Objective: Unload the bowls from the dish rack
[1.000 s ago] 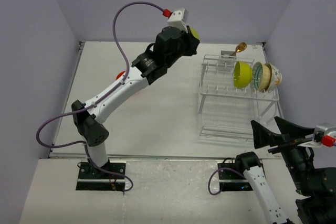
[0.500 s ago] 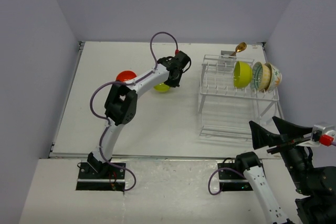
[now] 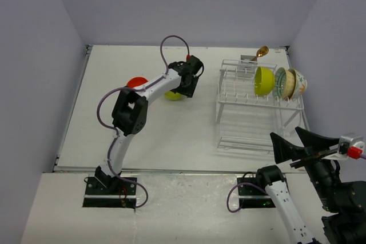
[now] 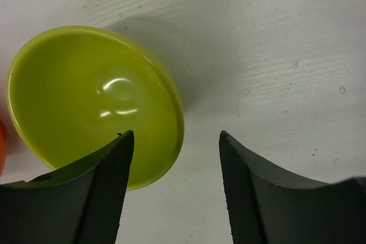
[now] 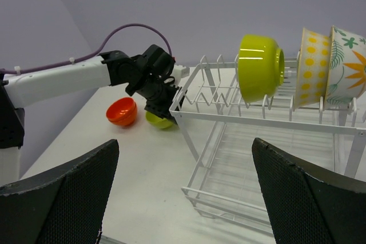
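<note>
Three bowls stand on edge in the upper tier of the rack (image 3: 251, 104), which sits at the right edge of the table (image 3: 171, 135) toward the far right corner. From left to right they are a lime bowl (image 3: 263, 81) and two patterned bowls (image 3: 281, 83) (image 3: 297, 83). The row runs parallel to the far edge. Each rim is held upright, so each bowl's axis lies level along the row. In the right wrist view the lime bowl's mouth appears to be turned toward the left edge.

A second lime bowl (image 4: 91, 104) rests mouth-up on the table near the middle of the far edge, just beside an orange bowl (image 3: 136, 83).

The left claw (image 4: 175, 141) is held over this second lime bowl's rim. Its fingers are spread wide and nothing is gripped.

The right claw (image 5: 184, 141) is raised at the near right corner, wide open and empty, and is aimed at the rack.

The racked row lies to the right of the left claw and on the far side of the right claw. The lime bowl is judged the closest racked bowl to the left claw. Which arm is nearer overall cannot be told.
</note>
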Robot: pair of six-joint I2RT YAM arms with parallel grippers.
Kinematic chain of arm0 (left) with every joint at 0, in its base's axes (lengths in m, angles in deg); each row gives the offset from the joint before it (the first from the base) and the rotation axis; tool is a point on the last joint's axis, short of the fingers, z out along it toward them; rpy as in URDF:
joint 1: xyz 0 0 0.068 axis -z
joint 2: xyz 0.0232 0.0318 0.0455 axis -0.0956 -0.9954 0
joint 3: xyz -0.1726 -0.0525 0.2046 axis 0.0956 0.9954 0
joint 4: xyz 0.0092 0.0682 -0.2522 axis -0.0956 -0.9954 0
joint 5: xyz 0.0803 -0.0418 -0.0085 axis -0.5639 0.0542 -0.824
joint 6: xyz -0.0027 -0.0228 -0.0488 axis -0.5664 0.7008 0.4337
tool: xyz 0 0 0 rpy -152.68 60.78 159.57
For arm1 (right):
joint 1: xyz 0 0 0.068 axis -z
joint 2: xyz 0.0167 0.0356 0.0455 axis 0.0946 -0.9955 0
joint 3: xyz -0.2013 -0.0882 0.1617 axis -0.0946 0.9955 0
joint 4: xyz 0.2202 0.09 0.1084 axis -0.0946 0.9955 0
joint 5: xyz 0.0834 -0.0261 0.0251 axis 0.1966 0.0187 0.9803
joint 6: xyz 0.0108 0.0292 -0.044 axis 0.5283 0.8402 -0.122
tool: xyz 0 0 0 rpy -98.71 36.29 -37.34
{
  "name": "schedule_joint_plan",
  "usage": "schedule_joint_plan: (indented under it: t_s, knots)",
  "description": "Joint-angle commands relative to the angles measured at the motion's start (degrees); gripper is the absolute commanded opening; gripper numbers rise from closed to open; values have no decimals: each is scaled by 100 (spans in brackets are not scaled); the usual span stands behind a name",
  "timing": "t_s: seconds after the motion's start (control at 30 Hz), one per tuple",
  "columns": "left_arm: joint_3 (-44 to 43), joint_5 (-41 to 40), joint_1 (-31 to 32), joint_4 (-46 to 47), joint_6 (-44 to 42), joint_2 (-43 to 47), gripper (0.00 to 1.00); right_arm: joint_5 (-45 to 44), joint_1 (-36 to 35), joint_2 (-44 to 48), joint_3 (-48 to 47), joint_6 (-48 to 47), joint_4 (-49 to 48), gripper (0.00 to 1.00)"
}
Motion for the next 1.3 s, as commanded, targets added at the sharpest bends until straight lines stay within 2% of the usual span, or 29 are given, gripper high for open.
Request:
schedule_joint_plan:
  t_s: [0.0,0.07,0.13,0.17,0.2,0.23,0.27,0.3,0.33,0.53,0.77,0.87,1.0,1.27]
  knots:
    - [92,41,89,100,20,758,63,73,-17,-150,-9,-90,-83,99]
    - [180,-20,351,294,143,1443,67,90,-17,-168,-9,-73,-92,99]
    - [416,-29,693,864,344,2327,82,151,-17,-177,18,-3,-109,99]
    - [548,58,818,1188,424,2621,96,195,-17,-185,26,24,-127,99]
    - [932,198,923,1966,494,3250,100,257,-17,-203,44,67,-153,99]
    - [1214,965,994,2444,608,3561,100,414,-17,-212,44,85,-171,99]
    - [1539,1634,1012,3728,1036,3816,100,476,-17,-194,62,146,-258,99]
    - [2030,2198,1030,4254,1318,4123,100,521,-17,-177,70,182,-293,99]
    - [2017,2569,1082,4477,1591,4118,100,530,-17,-168,71,226,-329,99]
    - [981,3196,1469,4945,2647,3091,100,486,-17,-106,-175,367,-347,99]
    - [427,3187,1566,4945,2938,2370,99,451,-17,-62,-316,244,-118,99]
    - [417,3590,1575,5539,3070,2133,98,442,-17,-89,-316,218,-48,99]
    - [347,3671,1592,5569,3167,1930,96,503,-17,-115,-316,191,-4,99]
    - [-117,3750,1592,5534,3281,1342,84,389,-17,-80,-316,156,14,99]
